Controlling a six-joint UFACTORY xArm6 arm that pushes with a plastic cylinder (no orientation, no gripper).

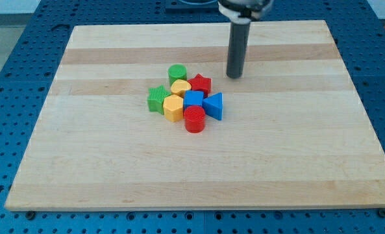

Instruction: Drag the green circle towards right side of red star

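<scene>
The green circle (177, 73) sits at the top of a tight cluster near the board's middle. The red star (200, 84) lies just to its lower right, touching the cluster. My tip (234, 76) rests on the board to the right of the red star and a little above it, apart from every block. The green circle is well to the tip's left.
The cluster also holds a yellow block (180, 88), a green star (158, 99), a yellow hexagon (173, 108), a blue cube (193, 99), a blue triangle (214, 106) and a red cylinder (194, 119). The wooden board (296, 162) lies on a blue perforated table.
</scene>
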